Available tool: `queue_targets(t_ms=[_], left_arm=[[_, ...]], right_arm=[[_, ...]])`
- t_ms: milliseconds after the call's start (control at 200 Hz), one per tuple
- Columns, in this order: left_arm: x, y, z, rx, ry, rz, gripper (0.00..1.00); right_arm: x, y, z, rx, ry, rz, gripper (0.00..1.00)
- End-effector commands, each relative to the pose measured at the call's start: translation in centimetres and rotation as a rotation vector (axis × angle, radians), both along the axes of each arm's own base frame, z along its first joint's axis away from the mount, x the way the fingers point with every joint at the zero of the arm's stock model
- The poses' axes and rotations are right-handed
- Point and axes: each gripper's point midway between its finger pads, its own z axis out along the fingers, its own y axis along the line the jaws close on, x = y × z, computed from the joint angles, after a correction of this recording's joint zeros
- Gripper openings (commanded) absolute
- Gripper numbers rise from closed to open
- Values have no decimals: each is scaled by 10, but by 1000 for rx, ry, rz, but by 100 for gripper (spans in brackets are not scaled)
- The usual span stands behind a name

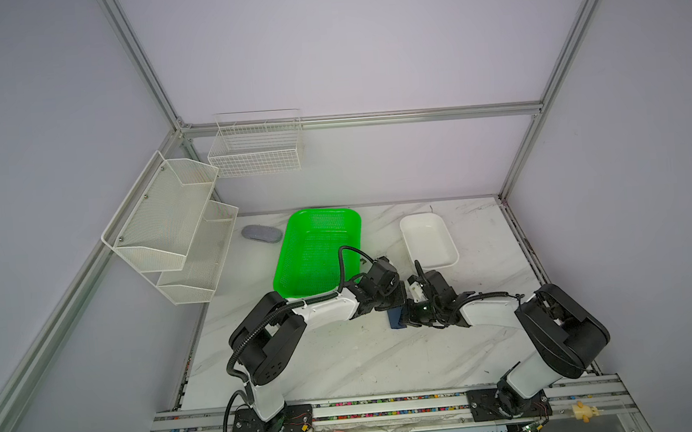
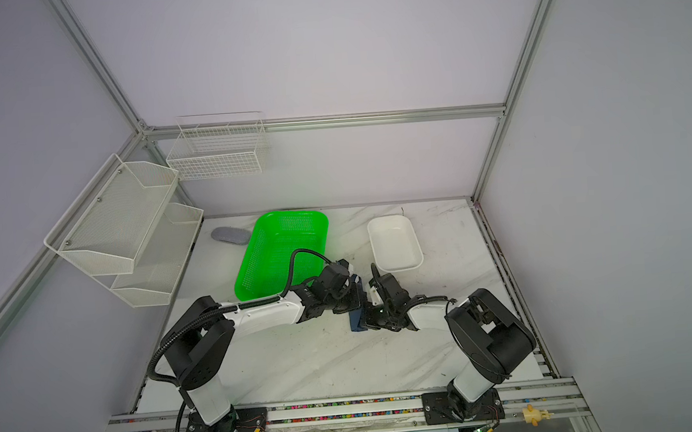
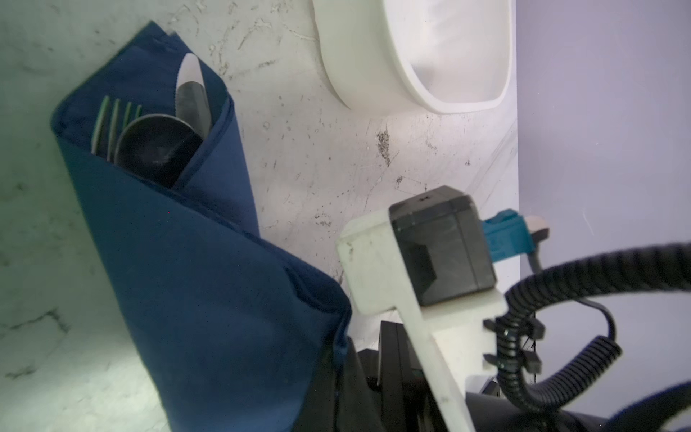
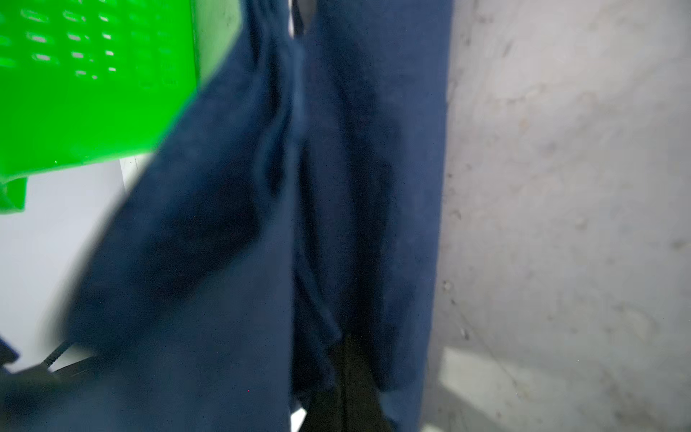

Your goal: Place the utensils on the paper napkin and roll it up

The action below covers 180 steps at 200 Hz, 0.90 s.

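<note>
The paper napkin (image 3: 194,262) is a navy roll wrapped round the utensils: fork (image 3: 112,123), spoon (image 3: 157,146) and knife (image 3: 190,93) stick out of its open end. In both top views only a small piece of the napkin (image 1: 395,318) (image 2: 356,320) shows between the two wrists at mid-table. My left gripper (image 3: 347,389) (image 1: 397,305) is shut on a fold at the roll's side. My right gripper (image 4: 347,392) (image 1: 406,316) is shut on the napkin (image 4: 261,224) from the opposite side; the cloth fills its view.
The green basket (image 1: 317,248) sits just behind the left wrist and close to the roll (image 4: 93,93). A white tray (image 1: 428,240) (image 3: 374,74) lies behind the right wrist. A grey oval pad (image 1: 259,234) lies at back left. White wire shelves (image 1: 170,229) hang on the left wall.
</note>
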Motion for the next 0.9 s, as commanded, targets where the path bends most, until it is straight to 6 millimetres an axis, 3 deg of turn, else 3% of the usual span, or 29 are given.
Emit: queue_targets(t_ms=[0,200,415,895], left_arm=[[16,-34,56,-155,-73,-13,1],[16,-30,46,-136,-64,10,0],[16,-26,41,-121,-61,18,0],[17,-34,42,-131,-54,-1,0]], right_arm=[[-6,-5,-11,-20,16,4,3],[-1,-1,7,19,-11,-6,4],[1,-11,20,37,-27,-53,5],[-8,-18,-8,13,17,-32,4]])
